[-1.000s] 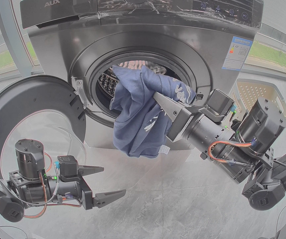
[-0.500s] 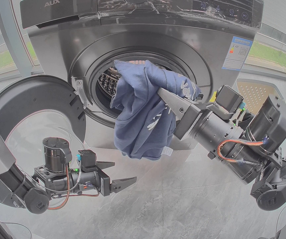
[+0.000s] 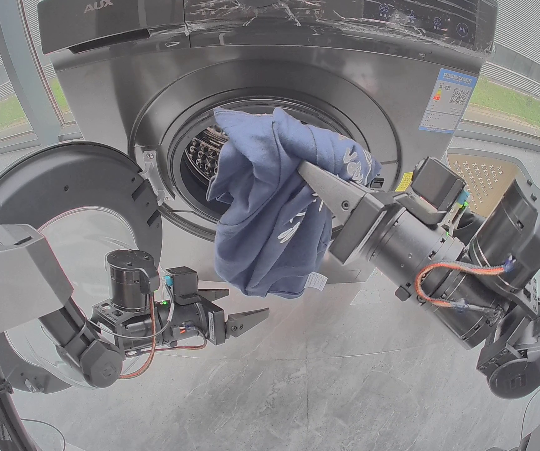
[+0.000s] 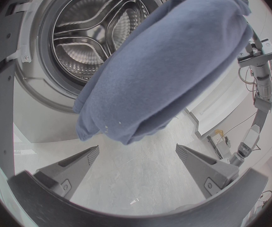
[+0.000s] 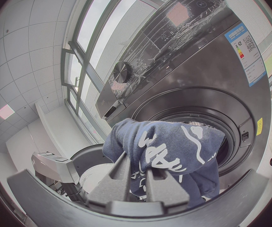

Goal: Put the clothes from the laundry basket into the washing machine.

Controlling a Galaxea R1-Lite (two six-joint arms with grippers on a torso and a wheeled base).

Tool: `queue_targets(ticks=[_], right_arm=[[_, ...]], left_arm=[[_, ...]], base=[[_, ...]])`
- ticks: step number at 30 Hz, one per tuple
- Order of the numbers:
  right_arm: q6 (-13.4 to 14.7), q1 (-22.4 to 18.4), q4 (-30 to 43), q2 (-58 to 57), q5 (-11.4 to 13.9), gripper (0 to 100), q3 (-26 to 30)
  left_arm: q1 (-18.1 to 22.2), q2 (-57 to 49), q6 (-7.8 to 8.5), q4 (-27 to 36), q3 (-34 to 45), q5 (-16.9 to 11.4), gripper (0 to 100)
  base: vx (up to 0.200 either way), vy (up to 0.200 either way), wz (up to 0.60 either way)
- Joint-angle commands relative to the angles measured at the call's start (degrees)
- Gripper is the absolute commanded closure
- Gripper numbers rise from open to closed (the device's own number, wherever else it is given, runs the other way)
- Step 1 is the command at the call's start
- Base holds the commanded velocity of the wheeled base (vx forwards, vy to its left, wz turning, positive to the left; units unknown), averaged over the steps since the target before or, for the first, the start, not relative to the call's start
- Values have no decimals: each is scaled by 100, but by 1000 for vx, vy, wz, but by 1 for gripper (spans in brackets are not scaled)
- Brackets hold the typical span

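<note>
My right gripper [image 3: 304, 171] clamps the blue shirt [image 3: 263, 227], which hides most of the drum [image 3: 202, 153]; my left gripper [image 3: 243, 304] is spread apart.

The floor [image 3: 307, 377] was pale grey, stone-look tile with faint veining. 1 washing machine [image 3: 270, 64] stood on it, its door [image 3: 63, 202] swung open toward the robot's left. 1 beige perforated laundry basket [image 3: 492, 176] sat on the floor just beside the machine's right side.

Grey marbled floor [image 3: 307, 377] spreads below the left tool [image 3: 246, 303]. Past the right tool [image 3: 302, 169], tall windows [image 5: 90, 32] show green grass [image 3: 514, 104]. White ceiling tiles [image 5: 25, 48] run overhead, and a grey window post [image 3: 13, 57] stands beyond the left tool.
</note>
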Motion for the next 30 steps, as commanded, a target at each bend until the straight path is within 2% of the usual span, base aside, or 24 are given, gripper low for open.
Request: queue_targets(ticks=[1,12,27,28,30], right_arm=[[1,73,-8,-1,-13,100,-3],[-8,99,-8,-10,-22,100,15],[-17,82,-8,8,-31,100,24],[-17,82,-8,8,-31,100,24],[-17,73,-8,8,-31,100,24]], left_arm=[[-2,411,-15,-76,-232,6,0],[-2,868,-50,-533,-891,-3,0],[-187,807,-59,-1122,-662,-3,0],[-204,807,-50,-1175,-610,-3,100],[-222,807,-50,-1219,-583,-3,100]], base=[[0,0,0],[0,0,0],[0,0,0],[0,0,0],[0,0,0]])
